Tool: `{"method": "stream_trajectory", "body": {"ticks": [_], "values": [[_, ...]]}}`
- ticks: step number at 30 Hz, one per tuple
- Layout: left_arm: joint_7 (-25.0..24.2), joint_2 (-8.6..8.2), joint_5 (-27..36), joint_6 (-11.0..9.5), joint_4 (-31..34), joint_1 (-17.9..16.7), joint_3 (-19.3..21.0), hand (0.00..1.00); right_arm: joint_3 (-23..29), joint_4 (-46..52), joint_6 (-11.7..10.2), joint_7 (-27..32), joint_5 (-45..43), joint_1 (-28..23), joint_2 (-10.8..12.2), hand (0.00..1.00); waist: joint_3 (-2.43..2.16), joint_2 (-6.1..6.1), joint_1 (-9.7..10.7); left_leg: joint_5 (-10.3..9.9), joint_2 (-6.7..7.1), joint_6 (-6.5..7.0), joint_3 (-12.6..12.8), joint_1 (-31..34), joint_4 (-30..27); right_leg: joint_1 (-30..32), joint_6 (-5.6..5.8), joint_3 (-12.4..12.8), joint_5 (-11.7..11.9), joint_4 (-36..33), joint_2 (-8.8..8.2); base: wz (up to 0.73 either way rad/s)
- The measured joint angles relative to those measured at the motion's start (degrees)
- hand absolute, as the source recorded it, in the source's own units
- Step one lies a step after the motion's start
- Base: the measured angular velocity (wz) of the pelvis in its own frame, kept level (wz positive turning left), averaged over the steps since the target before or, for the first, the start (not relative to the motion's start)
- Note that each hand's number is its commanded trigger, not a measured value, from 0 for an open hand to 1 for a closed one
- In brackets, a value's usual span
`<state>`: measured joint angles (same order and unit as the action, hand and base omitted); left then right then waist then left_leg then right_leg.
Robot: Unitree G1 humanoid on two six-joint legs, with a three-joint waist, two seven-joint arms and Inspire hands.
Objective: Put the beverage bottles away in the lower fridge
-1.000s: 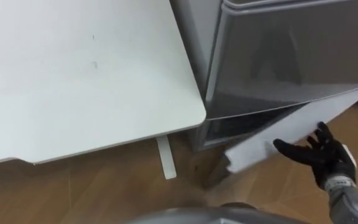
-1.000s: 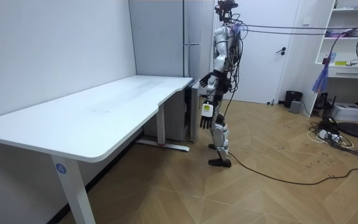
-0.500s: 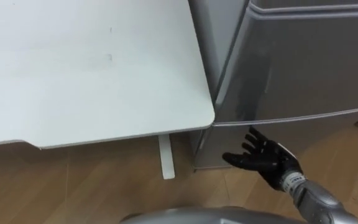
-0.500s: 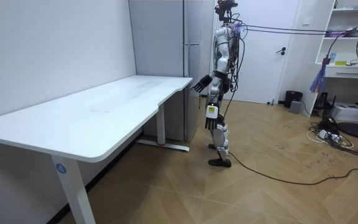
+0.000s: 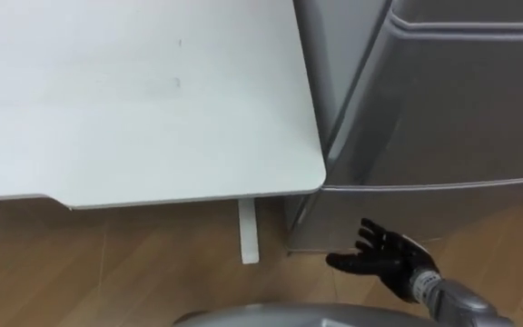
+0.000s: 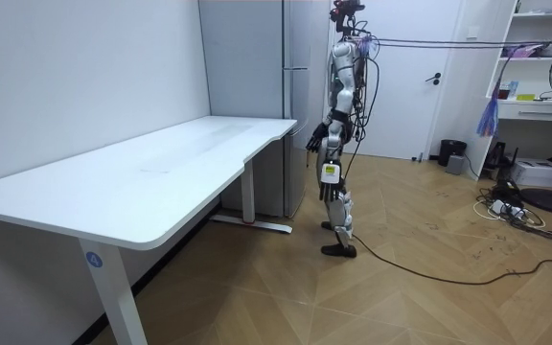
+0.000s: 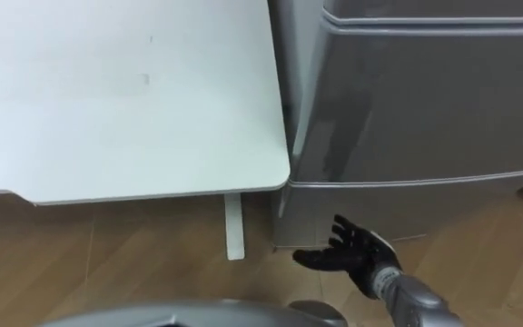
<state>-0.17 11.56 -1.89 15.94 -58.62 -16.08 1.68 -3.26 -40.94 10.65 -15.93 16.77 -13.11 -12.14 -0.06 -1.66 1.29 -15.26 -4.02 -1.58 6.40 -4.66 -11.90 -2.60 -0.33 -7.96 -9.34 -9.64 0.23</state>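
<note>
We see the fridge (image 6: 274, 96) upright (long axis vertical) beside the bench (image 5: 134, 100), its lower door (image 5: 429, 213) closed, facing us; right hand (image 5: 381, 261), fingers spread, before it; left hand (image 6: 326, 187) hangs, seemingly relaxed.

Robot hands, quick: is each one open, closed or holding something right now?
Right robot hand: open, fingers spread, holding nothing, by the lower fridge door.
Left robot hand: open, hanging at its side, empty.
</note>
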Motion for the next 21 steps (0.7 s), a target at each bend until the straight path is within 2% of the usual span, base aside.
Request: {"method": "stream_trajectory", "body": {"ticks": [2, 3, 4, 9, 14, 21], "values": [[0.1, -0.1, -0.03, -0.07, -0.26, -0.01, 0.05, 0.0, 0.08, -4.65, -0.07, 0.83, -1.82, 0.54, 0.03, 0.0, 0.0, -0.31, -0.09, 0.0, 0.09, 0.0, -0.32, 0.01, -0.01, -0.22, 0.1, -0.1, -0.14, 0.24, -0.04, 0.12], [0.27, -0.35, -0.16, -0.08, -0.27, -0.16, 0.39, 0.0, 0.11, -6.61, -0.1, 0.95, -2.93, 0.68, 0.12, 0.0, -0.25, -0.38, -0.18, 0.01, 0.19, 0.01, -0.39, 0.02, 0.0, -0.3, 0.17, -0.16, -0.28, 0.28, -0.13, 0.06], [0.93, -0.79, -0.28, -0.07, -0.28, -0.37, 0.72, 0.0, 0.33, -9.13, -0.49, 0.9, -3.12, 1.05, 0.32, 0.0, -0.26, -0.46, -0.1, 0.02, 0.27, 0.03, -0.46, -0.02, 0.01, -0.54, 0.19, -0.25, -0.3, 0.54, -0.18, 0.05], [1.28, -1.11, -0.25, -0.54, -0.35, -0.1, 1.48, 0.0, 2.39, -16.47, -1.41, 1.56, -1.0, 3.0, 1.97, 0.0, -0.04, -1.47, -0.01, 0.03, 0.46, 0.05, -1.35, -0.55, -0.03, -1.67, 0.31, -1.26, -0.36, 1.15, -0.37, 0.1], [1.27, -1.29, -0.76, -0.86, -1.26, -0.43, 1.51, 0.0, 4.63, -20.82, -2.48, 3.13, -1.07, 4.12, 2.72, 0.0, 0.04, -1.26, 0.0, 0.03, 0.85, 0.05, -1.78, -0.95, 0.12, -2.67, 0.7, -2.31, -0.63, 1.98, -0.71, 0.14], [1.15, -1.92, -2.8, -0.55, -3.08, 0.43, 2.29, 0.0, 5.99, -26.1, -2.56, 5.65, -1.37, 6.68, 3.01, 0.0, -0.01, -1.03, -0.02, 0.03, 0.89, 0.05, -1.92, -1.06, 0.1, -3.22, 0.73, -2.4, -0.65, 2.01, -0.73, 0.01]]}}
